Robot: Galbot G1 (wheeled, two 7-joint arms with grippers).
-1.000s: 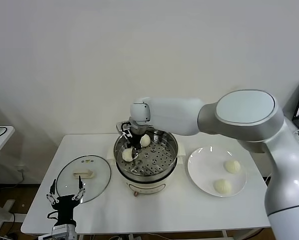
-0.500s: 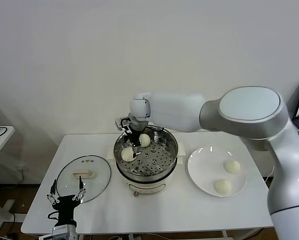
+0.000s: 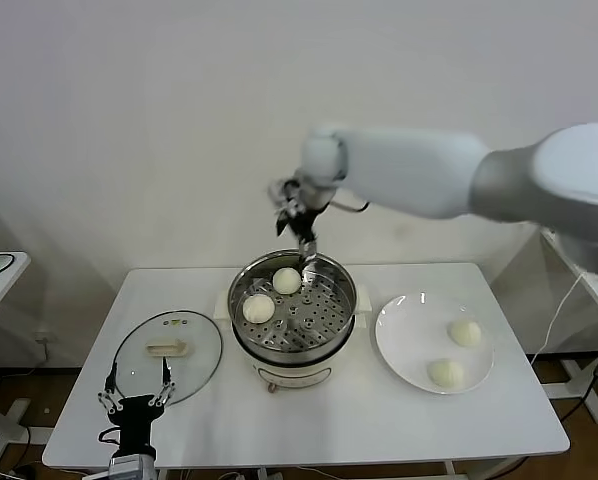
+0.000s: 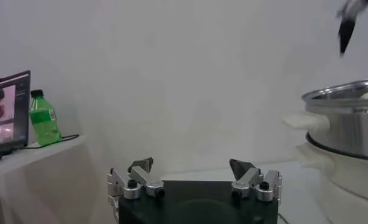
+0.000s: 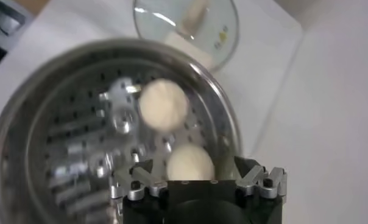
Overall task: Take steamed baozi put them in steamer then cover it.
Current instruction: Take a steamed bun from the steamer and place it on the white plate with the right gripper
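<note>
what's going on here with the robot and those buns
The robot is loading baozi into the steamer. Two buns lie on its perforated tray; two more wait on the white plate. The right gripper hovers open and empty above the steamer. The left gripper sits open beside the glass cover.

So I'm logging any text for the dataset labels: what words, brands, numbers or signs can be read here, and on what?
None can be read.
Cover: small coloured marks near its rim, too small to read.
Green bottle: label blurred.
Laptop screen: shows a picture, no legible text.
Steamer, white plate, baozi: no markings visible.
</note>
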